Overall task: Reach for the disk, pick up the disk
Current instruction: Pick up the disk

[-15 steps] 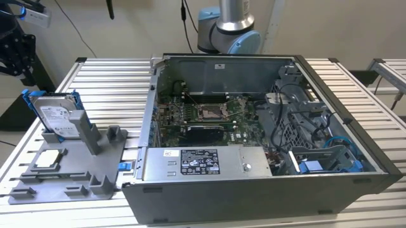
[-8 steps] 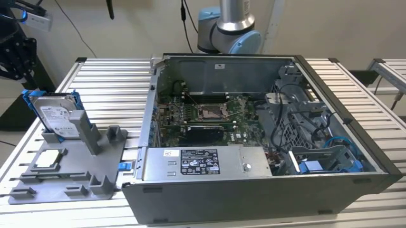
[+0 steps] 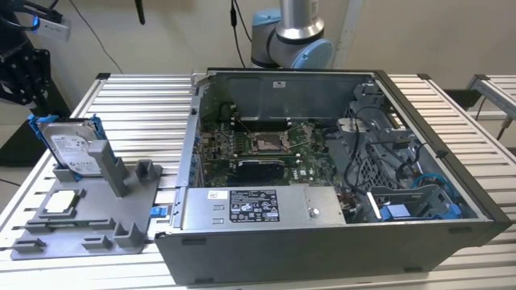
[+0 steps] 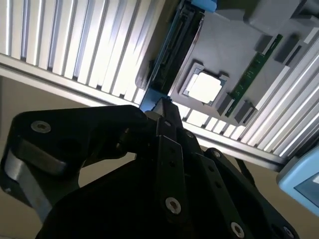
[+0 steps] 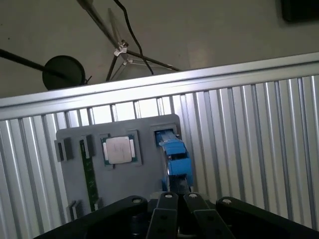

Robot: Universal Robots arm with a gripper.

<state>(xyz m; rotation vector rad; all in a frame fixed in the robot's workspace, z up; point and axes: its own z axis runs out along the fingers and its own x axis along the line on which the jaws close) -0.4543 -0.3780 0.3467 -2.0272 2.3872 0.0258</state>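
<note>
Disk (image 3: 71, 147) standing upright in grey holder (image 3: 101, 208) on slatted tabletop (image 3: 137, 115), pincer (image 5: 177, 195) hovering over it, fingers closing together, gripping nothing, open computer case (image 3: 322, 254) sitting beside holder.

Desk (image 3: 137, 112): parallel ribbed aluminium profiles, matt silver; strong glare on the slats in the second wrist view. Second desk (image 3: 498, 90) of the same build at the exterior view's right, set apart by a gap. Wall (image 3: 427, 36): plain beige, with black cables (image 3: 90, 33) hanging in front of it. Floor (image 5: 209, 30): smooth grey-beige, seen past the desk edge in the first wrist view. On the floor: round black stand base (image 5: 63, 72) and loose black cable (image 5: 130, 42). Lighting: even, diffuse.
</note>
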